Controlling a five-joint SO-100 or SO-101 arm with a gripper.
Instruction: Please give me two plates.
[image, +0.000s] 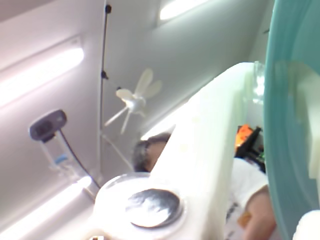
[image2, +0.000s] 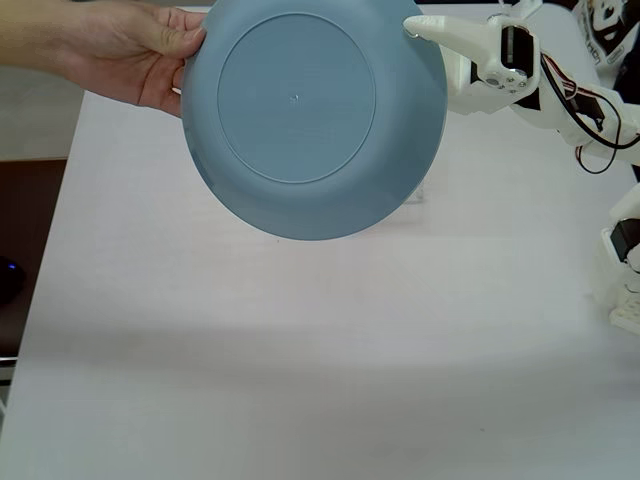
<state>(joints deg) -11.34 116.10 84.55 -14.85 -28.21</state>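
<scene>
The light blue plate (image2: 315, 120) hangs in the air at the top middle of the fixed view. The fingers (image2: 418, 28) pinch its right rim, and a person's hand (image2: 140, 55) holds the left rim. Let go slowly, only once the hand grips well. The white tabletop (image2: 300, 350) below looks bare

Bright ceiling lights glare; wrist view blurred.
</scene>
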